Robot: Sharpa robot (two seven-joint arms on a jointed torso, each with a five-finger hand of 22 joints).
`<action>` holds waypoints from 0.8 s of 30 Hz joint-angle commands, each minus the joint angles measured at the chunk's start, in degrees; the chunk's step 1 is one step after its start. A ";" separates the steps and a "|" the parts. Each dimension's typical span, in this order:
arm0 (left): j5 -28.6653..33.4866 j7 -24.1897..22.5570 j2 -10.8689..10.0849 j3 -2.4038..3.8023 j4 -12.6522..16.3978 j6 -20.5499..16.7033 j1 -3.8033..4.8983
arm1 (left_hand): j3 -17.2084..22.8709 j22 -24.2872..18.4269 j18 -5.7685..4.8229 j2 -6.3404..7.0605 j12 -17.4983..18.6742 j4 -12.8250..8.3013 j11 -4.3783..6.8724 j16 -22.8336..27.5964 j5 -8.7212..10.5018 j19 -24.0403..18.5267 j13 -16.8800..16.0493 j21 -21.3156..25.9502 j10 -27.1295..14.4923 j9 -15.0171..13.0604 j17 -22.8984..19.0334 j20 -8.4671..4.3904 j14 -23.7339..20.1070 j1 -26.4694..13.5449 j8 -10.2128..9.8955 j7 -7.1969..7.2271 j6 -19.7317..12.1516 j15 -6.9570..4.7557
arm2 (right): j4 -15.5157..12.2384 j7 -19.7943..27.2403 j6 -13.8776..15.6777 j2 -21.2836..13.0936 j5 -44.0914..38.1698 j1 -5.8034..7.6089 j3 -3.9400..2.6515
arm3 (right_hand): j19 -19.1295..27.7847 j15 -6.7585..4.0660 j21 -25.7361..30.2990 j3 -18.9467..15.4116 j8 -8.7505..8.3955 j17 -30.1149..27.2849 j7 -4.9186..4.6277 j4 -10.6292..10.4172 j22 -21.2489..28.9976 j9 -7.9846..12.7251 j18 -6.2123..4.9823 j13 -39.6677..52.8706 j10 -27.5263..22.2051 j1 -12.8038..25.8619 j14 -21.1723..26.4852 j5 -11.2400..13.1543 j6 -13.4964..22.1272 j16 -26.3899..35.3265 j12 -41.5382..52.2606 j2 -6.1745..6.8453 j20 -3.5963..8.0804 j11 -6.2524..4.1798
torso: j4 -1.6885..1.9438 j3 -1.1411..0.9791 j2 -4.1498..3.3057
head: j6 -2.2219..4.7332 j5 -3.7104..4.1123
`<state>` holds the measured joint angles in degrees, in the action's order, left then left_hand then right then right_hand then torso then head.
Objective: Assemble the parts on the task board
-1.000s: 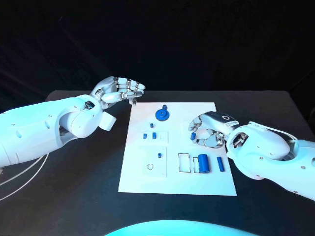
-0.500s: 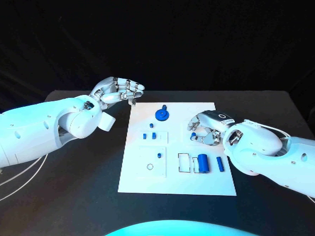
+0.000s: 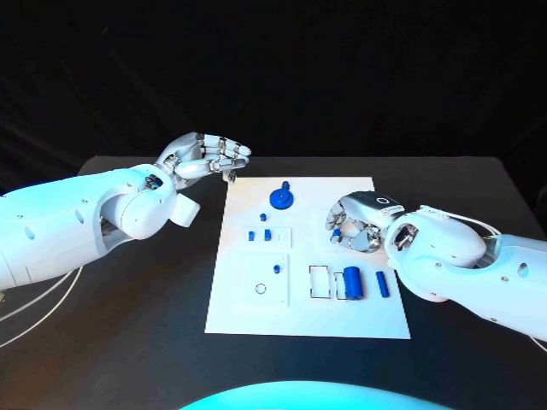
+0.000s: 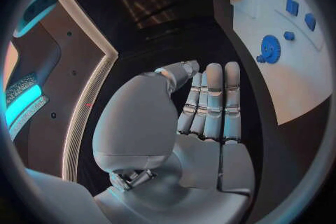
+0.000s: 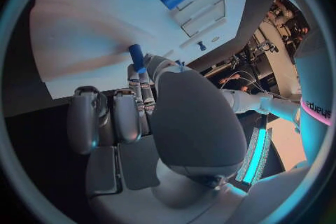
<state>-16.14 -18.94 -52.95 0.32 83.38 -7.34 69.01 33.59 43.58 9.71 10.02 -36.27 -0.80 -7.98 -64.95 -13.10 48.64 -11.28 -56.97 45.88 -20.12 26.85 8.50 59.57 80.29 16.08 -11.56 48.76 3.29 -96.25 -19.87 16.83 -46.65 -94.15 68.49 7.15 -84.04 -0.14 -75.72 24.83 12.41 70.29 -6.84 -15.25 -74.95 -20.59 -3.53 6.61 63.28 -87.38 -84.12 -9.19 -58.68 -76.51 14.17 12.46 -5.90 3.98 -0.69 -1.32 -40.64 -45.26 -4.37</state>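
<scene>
While the right hand hovers over the task board's 3 o'clock edge, it pinches a small blue peg at its fingertips. Left hand: off the board at 10 o'clock above the black worktop, fingers curled in, holding nothing. On the board: blue gear at 12 o'clock; four small blue pegs on the left half; blue cylinder and slim blue pin toward 4 o'clock.
</scene>
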 commanded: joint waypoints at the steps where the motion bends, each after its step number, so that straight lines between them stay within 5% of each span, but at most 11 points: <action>1: -0.13 -0.16 0.01 0.03 0.17 0.93 0.03 | -0.25 -0.08 0.89 -0.43 -0.27 0.04 0.01 -0.21 -0.15 -0.18 0.05 0.26 -0.52 -0.05 0.09 0.31 -0.33 -0.01 0.37 0.08 -0.28 0.16 | 0.20 0.07 -2.38 0.00 -0.74 -0.19 0.18 | -1.26 -0.38 -0.35 0.26 0.29 0.06 0.01 0.04 -11.54 -0.08 0.85 0.08 0.37 -0.09 -1.75 -0.23 -0.33 -0.19 0.35 0.54 0.40 -0.02 | -0.01 -0.02 -0.01 | -0.01 0.06; 24: -0.16 -0.03 -0.06 0.03 0.14 0.89 0.03 | -0.25 -0.08 0.89 -0.43 -0.27 0.04 0.01 -0.21 -0.15 -0.18 0.05 0.26 -0.52 -0.05 0.09 0.31 -0.33 -0.01 0.37 0.08 -0.28 0.16 | 0.44 -0.33 -2.55 0.03 -0.82 -0.24 0.26 | -0.67 0.20 1.25 1.02 -0.14 -0.23 -0.32 -0.15 -11.12 -0.19 0.60 -0.87 -1.45 1.51 -1.71 0.09 0.22 -0.05 -1.93 1.91 0.12 0.79 | -0.01 -0.02 -0.01 | -0.17 0.25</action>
<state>-16.21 -18.71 -53.04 0.32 83.36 -7.26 69.02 33.59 43.58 9.71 10.02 -36.27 -0.79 -7.99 -64.95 -13.10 48.64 -11.28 -56.97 45.88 -20.11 26.85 8.50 59.57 80.29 16.07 -11.56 48.76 3.29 -95.76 -20.11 15.41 -46.63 -94.36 68.30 7.39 -84.11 -0.13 -74.44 25.55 12.40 70.11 -6.84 -15.33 -74.93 -20.70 -3.53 5.82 62.13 -85.88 -84.12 -9.19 -58.67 -76.50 12.52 13.96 -5.84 4.72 -0.70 -1.34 -40.64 -45.42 -4.14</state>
